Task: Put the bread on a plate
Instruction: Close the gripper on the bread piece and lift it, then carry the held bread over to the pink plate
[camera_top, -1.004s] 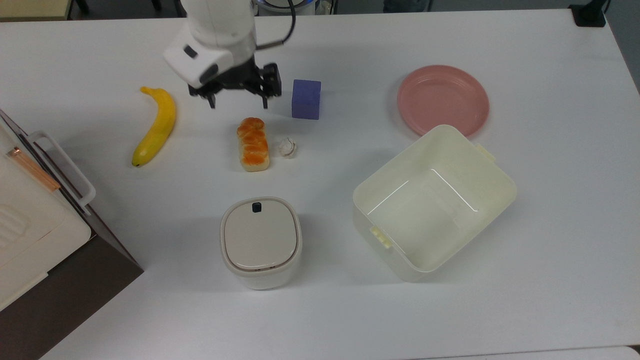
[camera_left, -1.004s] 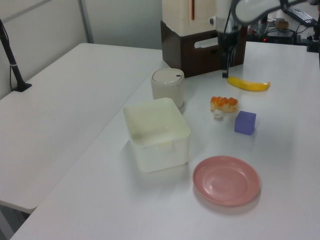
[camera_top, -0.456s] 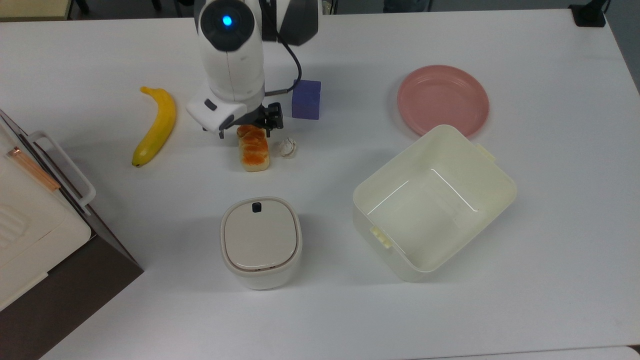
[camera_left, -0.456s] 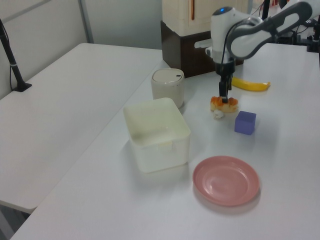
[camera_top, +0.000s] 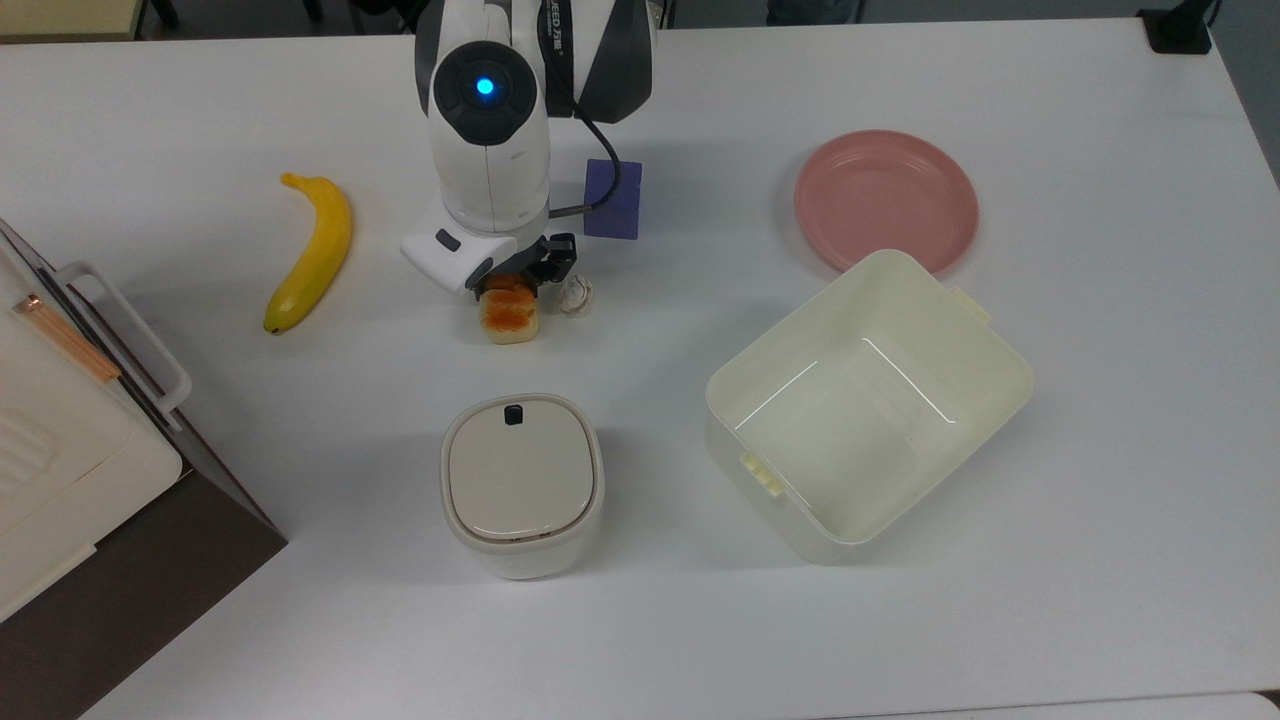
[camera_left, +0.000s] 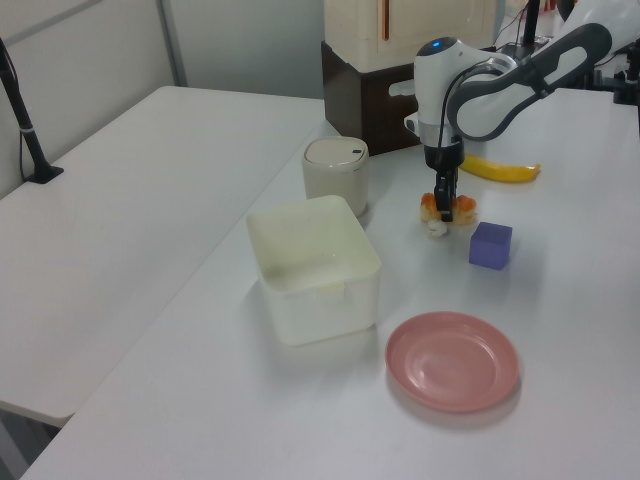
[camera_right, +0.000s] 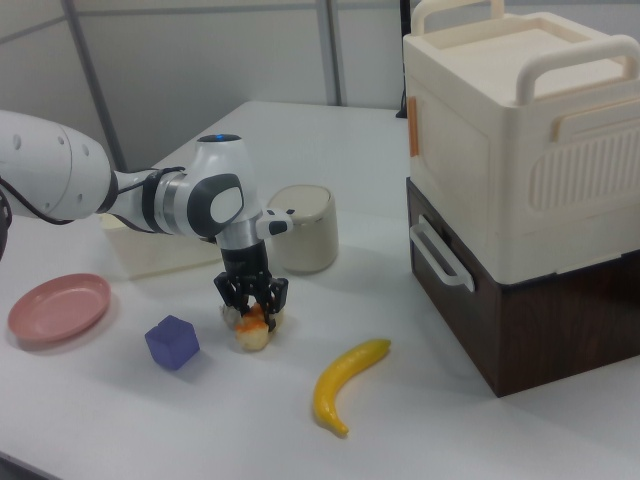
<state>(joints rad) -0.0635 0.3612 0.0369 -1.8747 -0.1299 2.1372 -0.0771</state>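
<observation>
Lowered since 0.5 s ago, hand (camera_top: 518, 283) straddling bread (camera_top: 510, 316), grip unclear, plate (camera_top: 886, 198) apart

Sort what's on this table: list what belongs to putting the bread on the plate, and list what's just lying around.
Belongs to the job:
bread
pink plate
tool, down over the bread

Just lying about:
banana
garlic bulb
purple cube
cream square tub
lidded round container

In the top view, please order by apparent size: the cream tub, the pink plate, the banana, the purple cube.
1. cream tub
2. pink plate
3. banana
4. purple cube, partly hidden by the arm
</observation>
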